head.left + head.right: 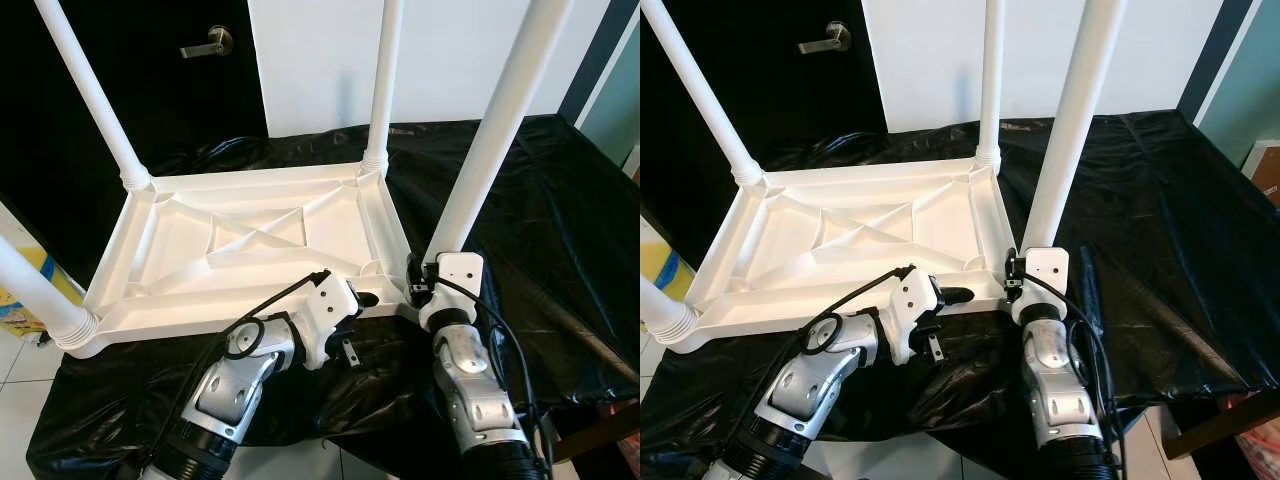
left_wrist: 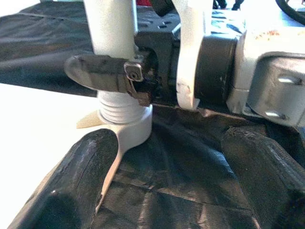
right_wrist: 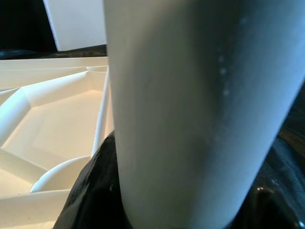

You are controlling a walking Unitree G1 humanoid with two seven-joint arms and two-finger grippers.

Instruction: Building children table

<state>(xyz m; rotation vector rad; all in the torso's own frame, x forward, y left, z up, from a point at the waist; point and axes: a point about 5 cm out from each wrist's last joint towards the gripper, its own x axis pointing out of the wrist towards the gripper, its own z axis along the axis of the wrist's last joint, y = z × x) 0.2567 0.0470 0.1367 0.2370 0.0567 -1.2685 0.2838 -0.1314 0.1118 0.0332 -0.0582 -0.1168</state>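
The white children table (image 1: pixel 250 245) lies upside down on a tabletop (image 1: pixel 540 220) covered with black sheet, and its ribbed underside faces up. Four white legs stand up from the corners of this table. The leg (image 1: pixel 480 170) at the near corner on the robot's right is the one in work.

The right claw (image 2: pixel 116 74) is closed around this leg just above its ribbed collar, where it enters the corner socket; in the left wrist view one black finger (image 2: pixel 95 71) lies across the tube. The left claw (image 1: pixel 362 299) hovers just beside the same corner, at the near edge of the table. Its two fingers stand well apart and hold nothing.

I judge the table to be moulded plastic, so light and stiff, with a smooth surface that can slip in a grip. The leg is a long hollow tube and it works as a lever, so the best hold is low, close to the socket. The table itself may slide on the sheet, therefore the free claw should press the near edge of the table.
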